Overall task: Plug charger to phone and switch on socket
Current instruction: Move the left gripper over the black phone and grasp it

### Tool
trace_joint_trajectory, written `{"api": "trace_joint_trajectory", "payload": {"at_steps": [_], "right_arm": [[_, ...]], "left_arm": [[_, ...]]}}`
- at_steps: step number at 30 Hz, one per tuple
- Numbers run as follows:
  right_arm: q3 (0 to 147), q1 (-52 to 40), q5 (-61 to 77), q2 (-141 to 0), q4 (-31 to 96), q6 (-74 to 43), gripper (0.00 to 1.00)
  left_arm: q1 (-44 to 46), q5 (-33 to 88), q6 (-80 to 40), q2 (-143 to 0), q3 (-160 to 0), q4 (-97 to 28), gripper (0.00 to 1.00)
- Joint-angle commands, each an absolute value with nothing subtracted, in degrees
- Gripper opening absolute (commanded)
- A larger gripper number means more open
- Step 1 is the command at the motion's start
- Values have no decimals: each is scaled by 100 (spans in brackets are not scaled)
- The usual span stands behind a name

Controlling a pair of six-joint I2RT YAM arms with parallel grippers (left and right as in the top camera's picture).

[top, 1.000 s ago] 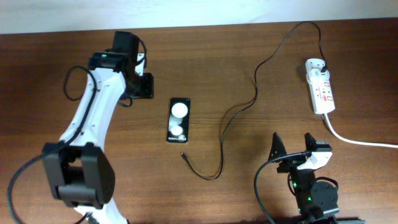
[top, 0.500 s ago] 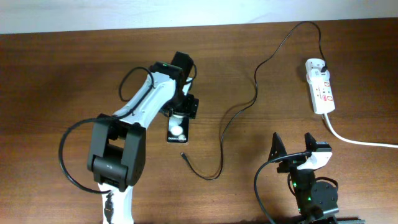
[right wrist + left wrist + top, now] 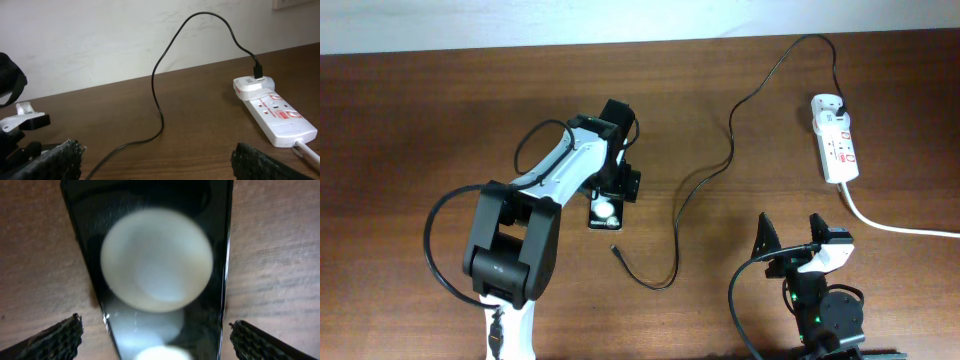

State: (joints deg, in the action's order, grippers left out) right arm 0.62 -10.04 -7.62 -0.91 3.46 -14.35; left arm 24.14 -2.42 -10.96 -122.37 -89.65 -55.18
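Note:
The black phone lies flat mid-table, its far half hidden under my left gripper. In the left wrist view the phone's glossy screen with a white round spot fills the frame, and the open fingers straddle its two long edges without touching. The thin black charger cable runs from its plug in the white socket strip down to a loose connector tip just near of the phone. My right gripper is open and empty at the near right; its view shows the cable and the strip.
The strip's thick white cord trails off the right edge. The cable loops across the middle of the brown wooden table. A white wall stands behind the table's far edge.
My left arm swung from the far left of the table to the right and came down over the phone's far half. The right arm, cable and strip have not moved.

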Motion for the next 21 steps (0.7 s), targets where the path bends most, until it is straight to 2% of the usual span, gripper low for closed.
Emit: {"api": "trace_joint_trajectory", "payload": {"at_steps": [1, 13, 18, 21], "right_arm": [[32, -963, -755, -40, 392, -1374, 99], [32, -963, -755, -40, 392, -1374, 99], [32, -963, -755, -40, 392, -1374, 99], [32, -963, -755, -40, 392, -1376, 99]], "left_arm": [[2423, -331, -1313, -12291, -8774, -5380, 100], [2425, -336, -1614, -12311, -8296, -4969, 98], [2425, -104, -1938, -12311, -8289, -5039, 85], [2440, -128, -2193, -12311, -8254, -5035, 88]]}}
